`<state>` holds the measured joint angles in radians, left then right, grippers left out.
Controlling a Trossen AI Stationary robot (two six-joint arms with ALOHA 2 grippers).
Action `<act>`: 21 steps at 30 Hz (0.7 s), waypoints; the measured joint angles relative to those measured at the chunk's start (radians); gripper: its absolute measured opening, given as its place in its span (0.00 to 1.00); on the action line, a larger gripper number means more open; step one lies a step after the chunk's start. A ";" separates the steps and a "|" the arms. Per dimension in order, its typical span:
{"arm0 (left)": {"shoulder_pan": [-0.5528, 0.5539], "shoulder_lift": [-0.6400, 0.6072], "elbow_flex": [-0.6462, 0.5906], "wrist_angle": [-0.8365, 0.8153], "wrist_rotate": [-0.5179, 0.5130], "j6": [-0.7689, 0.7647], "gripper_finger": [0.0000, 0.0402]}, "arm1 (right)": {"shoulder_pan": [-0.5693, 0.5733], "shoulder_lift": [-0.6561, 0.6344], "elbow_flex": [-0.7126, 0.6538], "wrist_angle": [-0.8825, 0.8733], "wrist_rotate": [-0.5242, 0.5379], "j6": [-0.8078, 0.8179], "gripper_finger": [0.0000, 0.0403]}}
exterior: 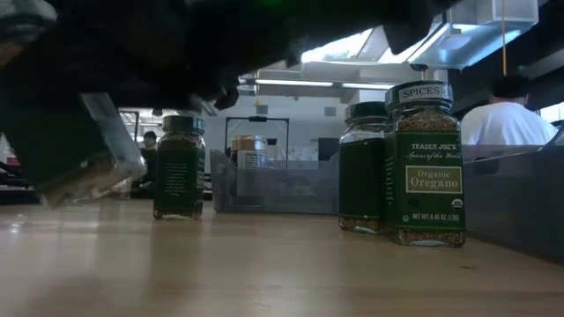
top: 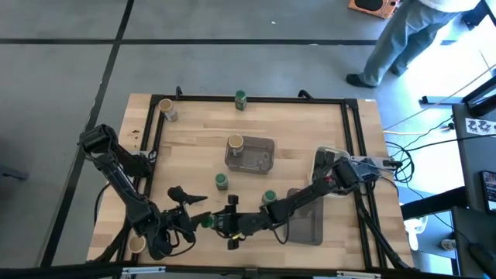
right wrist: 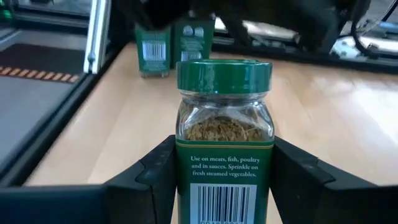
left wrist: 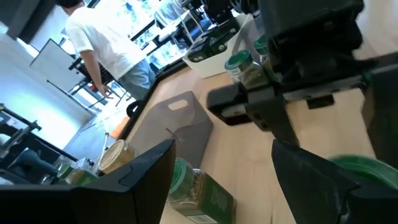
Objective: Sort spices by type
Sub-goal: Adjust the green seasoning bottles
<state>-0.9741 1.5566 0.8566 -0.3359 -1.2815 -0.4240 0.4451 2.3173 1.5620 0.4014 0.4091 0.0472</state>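
Note:
The spices are small jars. My right gripper (top: 221, 222) reaches from the right toward the table's near left and is shut on a green-lidded jar (right wrist: 224, 124) of brown flakes. The low view shows this jar (exterior: 88, 167) tilted under the dark arms, its base close to the tabletop. My left gripper (top: 194, 209) stands open just left of it with nothing between its fingers (left wrist: 311, 180). Other green-lidded jars (top: 222, 180) (top: 269, 198) (top: 240, 98) stand on their bases on the table. A tan-lidded jar (top: 235, 143) stands in a grey tray (top: 260, 159). My right gripper pinches the jar's labelled body (right wrist: 183, 180) below the lid, one finger (right wrist: 155, 174) on each of two opposite sides. The fingers come nearly level, slanting a little down, from the table's right. The jar sits lid up and slightly tilted; whether its base touches the table, I cannot tell.
A second grey tray (top: 306, 221) lies under the right arm and a white tray (top: 325, 159) at the right. Tan-lidded jars stand at the far left (top: 167, 108) and the near left corner (top: 138, 244). Two green-labelled jars (right wrist: 152, 50) stand beyond the held one. A person (top: 403, 39) walks behind the table.

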 joint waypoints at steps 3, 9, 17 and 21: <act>0.001 0.000 0.000 0.001 -0.001 -0.012 0.65 | -0.008 0.011 0.000 -0.008 -0.011 0.010 0.49; -0.023 -0.021 0.007 -0.055 0.081 -0.145 0.65 | -0.004 0.013 0.000 -0.002 0.045 -0.005 0.49; -0.036 -0.167 0.017 -0.253 0.325 -0.449 0.65 | 0.009 0.013 0.000 0.006 0.095 -0.030 0.49; 0.007 -0.136 -0.002 -0.202 0.422 -0.437 0.65 | 0.007 0.013 0.000 0.013 0.096 -0.030 0.49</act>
<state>-0.9667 1.4203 0.8550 -0.5384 -0.8593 -0.8610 0.4516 2.3302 1.5620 0.4149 0.5050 0.0170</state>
